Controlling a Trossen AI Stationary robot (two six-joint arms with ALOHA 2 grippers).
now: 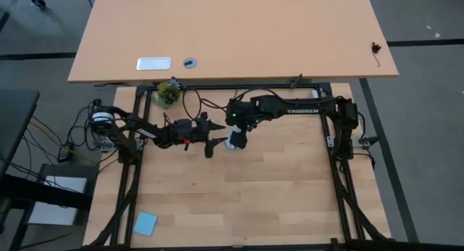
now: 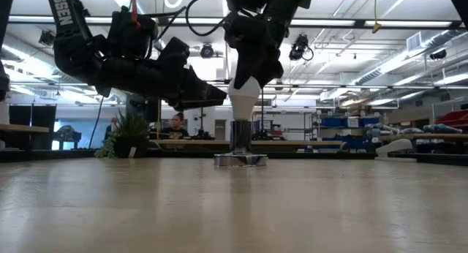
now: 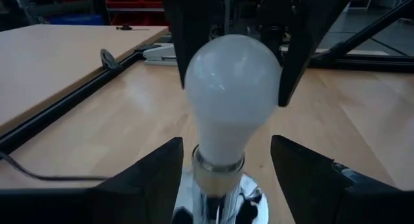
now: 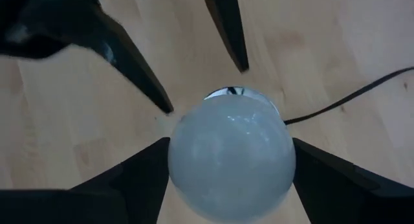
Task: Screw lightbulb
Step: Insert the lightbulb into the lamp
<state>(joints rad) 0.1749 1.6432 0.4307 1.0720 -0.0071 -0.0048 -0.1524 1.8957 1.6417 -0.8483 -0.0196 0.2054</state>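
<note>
The white lightbulb (image 2: 245, 99) stands upright with its screw base in the chrome socket (image 2: 240, 140), which rises from a round silver disc (image 2: 240, 160) on the wooden table. My right gripper (image 2: 248, 70) comes down from above and is shut on the bulb's round top; it also shows in the high view (image 1: 235, 140). My left gripper (image 2: 208, 98) is open, level, just left of the bulb. In the left wrist view its fingers (image 3: 155, 179) stand on either side of the socket without touching it. My right gripper pinches the bulb's wide globe (image 4: 187, 153) between its two fingers (image 4: 136, 179), one on each side. The fingers point down from above. The bulb stands upright, its base (image 3: 218, 167) in the socket.
A black cord (image 4: 349, 101) runs from the socket disc across the table. A small potted plant (image 1: 168, 91) stands at the table's far edge and a blue note (image 1: 145, 223) lies near the front left corner. A person (image 2: 175, 125) sits in the room beyond.
</note>
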